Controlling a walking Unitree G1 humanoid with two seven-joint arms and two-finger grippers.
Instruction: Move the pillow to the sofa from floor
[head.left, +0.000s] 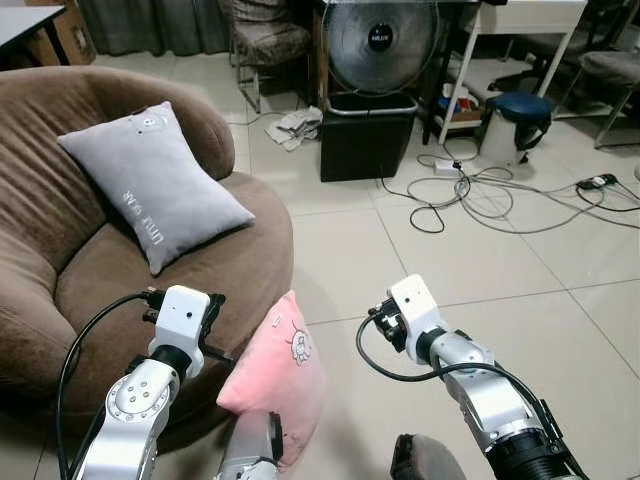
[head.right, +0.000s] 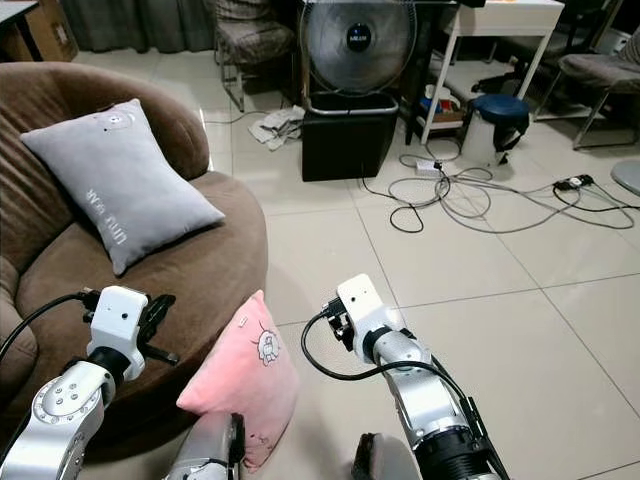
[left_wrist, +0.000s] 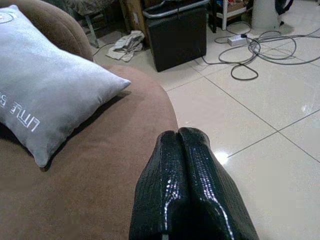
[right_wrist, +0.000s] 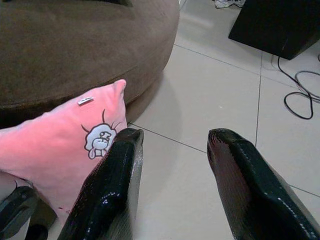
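Pink pillow (right_wrist: 75, 145) against sofa (head.left: 230, 270) edge; right claw (right_wrist: 172, 145) wide beside; left claw (left_wrist: 187, 150) closed

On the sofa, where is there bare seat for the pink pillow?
The brown sofa seat is bare in front of the grey pillow, toward its floor-side edge. The back is taken by that pillow. The pink pillow leans at the sofa's base.
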